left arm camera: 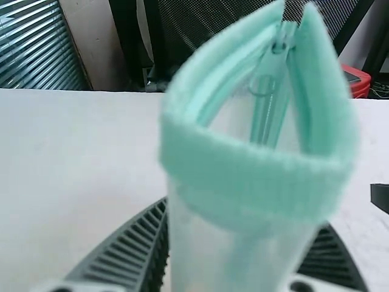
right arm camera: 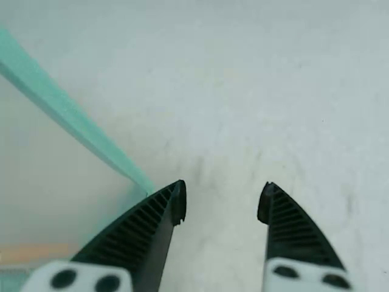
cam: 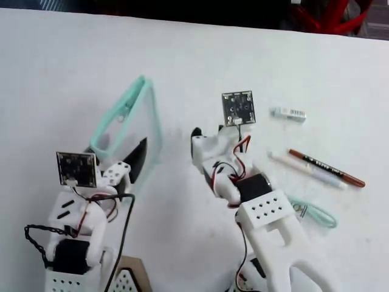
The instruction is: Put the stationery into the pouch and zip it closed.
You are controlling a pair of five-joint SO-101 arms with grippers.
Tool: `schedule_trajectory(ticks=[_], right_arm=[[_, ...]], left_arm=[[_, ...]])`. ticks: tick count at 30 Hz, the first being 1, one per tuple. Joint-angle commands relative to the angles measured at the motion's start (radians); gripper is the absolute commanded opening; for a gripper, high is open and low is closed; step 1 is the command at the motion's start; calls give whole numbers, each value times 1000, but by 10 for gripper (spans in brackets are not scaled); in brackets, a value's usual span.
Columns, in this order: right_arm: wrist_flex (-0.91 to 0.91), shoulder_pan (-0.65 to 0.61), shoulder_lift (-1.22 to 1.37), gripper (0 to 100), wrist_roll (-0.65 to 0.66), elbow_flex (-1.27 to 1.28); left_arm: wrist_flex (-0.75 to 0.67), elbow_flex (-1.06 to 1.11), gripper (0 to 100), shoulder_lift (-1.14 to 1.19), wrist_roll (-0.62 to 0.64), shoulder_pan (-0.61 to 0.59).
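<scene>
- your left gripper [left arm camera: 240, 255] is open around the pouch [cam: 124, 125]. its mouth gapes open, with the zipper pull [left arm camera: 281, 42] at the far end.
- your right gripper [right arm camera: 222, 204] hangs over the table [cam: 61, 67], jaws moderately apart and holding nothing, with the pouch's green edge just beside one finger.
- at its 3 o'clock, well apart from the pouch, lie a small white block [cam: 287, 113], a brown pen [cam: 326, 168] and a white pen [cam: 307, 170].
</scene>
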Motion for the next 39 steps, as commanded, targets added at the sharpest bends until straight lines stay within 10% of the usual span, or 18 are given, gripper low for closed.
schedule_trajectory(ticks=[1,26,39], right_arm=[[-16,-1,-15,194,12,-6],[-16,1,-15,194,12,-5],[-13,1,-15,194,12,-5]], left_arm=[[-20,-3,286,-2,9,7],[-17,-3,285,-2,9,5],[9,-32,116,-2,9,4]])
